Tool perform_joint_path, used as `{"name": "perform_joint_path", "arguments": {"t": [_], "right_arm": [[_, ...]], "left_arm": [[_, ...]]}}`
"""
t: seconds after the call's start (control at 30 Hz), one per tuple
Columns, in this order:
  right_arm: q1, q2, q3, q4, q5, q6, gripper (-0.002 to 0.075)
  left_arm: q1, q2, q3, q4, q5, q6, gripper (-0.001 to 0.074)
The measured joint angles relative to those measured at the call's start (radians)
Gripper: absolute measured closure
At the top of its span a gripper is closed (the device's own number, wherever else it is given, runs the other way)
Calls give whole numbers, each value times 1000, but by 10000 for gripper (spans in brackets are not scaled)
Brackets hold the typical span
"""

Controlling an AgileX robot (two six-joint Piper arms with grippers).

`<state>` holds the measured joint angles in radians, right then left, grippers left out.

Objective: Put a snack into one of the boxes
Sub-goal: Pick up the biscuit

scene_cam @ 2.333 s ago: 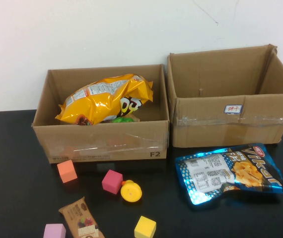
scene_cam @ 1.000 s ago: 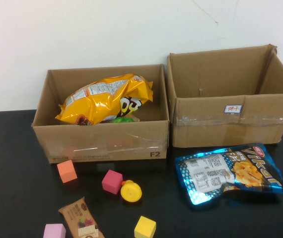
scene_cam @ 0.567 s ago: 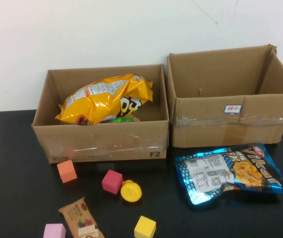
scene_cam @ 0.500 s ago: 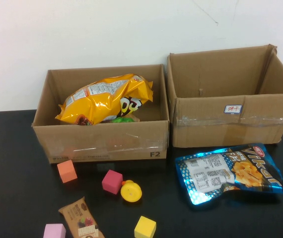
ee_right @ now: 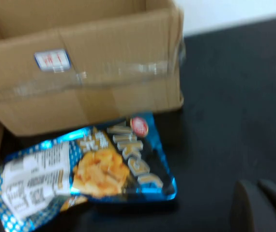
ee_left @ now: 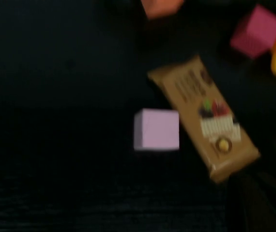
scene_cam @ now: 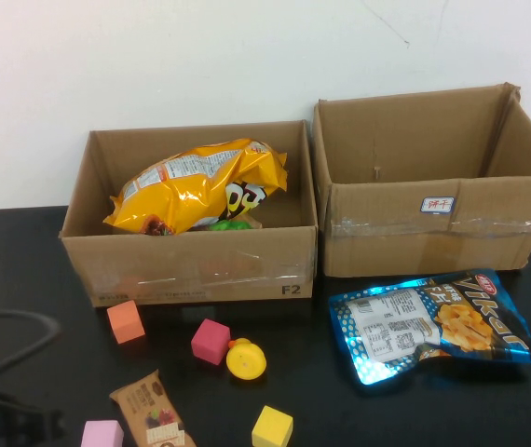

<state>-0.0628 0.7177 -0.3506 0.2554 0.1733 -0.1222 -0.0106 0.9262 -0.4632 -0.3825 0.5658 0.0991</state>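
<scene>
Left arm newly entered at bottom-left; left claw point(ee_left: 254, 193) closed above brown snack bar point(ee_left: 203, 116). Right claw point(ee_right: 261, 205) closed near blue chip bag point(ee_right: 84, 174).
</scene>
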Motion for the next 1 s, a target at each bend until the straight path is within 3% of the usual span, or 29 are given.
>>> {"name": "perform_joint_path", "arguments": {"t": [0.23,0.47,0.57,0.7,0.77,0.87,1.0], "right_arm": [[1,51,0,32,-11,0,727],[2,51,0,57,-11,-2,727],[2,51,0,64,-11,-2,727],[2,51,0,66,-11,-2,727],[2,51,0,68,-11,-2,727],[2,51,0,68,-11,-2,727],[2,51,0,68,-11,-2,727]], "left_arm": [[-15,344,-104,-77,21,134,736],[-150,605,-287,-49,-59,76,714],[-205,718,-369,-38,-40,56,600],[-243,850,-486,-24,29,23,236],[-245,906,-542,-8,67,-5,130],[-245,982,-605,76,118,-92,68],[-245,1030,-632,199,147,-217,47]]}}
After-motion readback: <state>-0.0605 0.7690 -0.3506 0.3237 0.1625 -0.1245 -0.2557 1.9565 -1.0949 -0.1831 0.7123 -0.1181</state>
